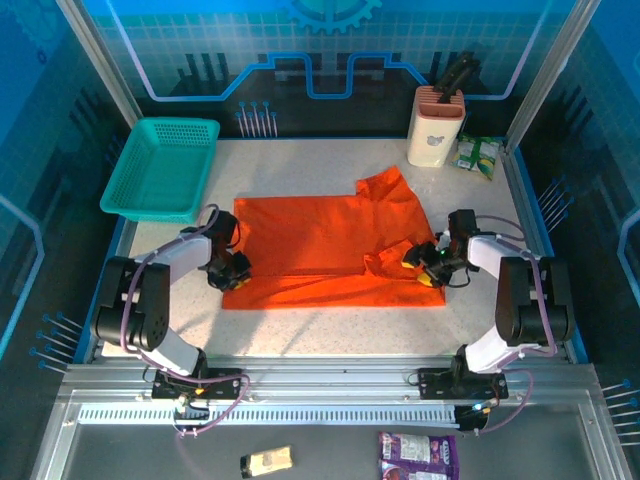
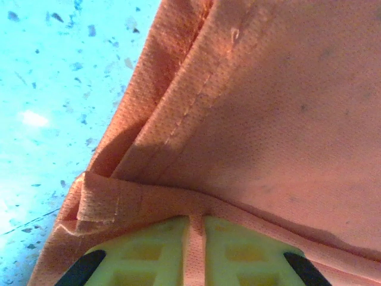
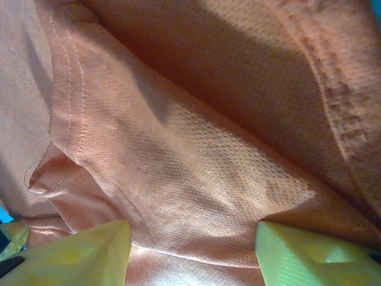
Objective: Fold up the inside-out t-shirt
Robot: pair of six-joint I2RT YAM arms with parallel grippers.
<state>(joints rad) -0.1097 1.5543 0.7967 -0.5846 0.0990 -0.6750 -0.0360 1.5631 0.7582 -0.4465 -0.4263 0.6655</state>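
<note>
- The orange t-shirt is spread flat across the middle of the table, with one sleeve folded over near its right edge.
- The shirt's left edge is under the left gripper; in the left wrist view cloth lies loose between the nearly closed yellow fingers.
- The right gripper is set at the folded sleeve; its fingers are held well apart, with cloth lying loosely between them.
- A teal basket is seen at the far left corner, apart from the shirt.
</note>
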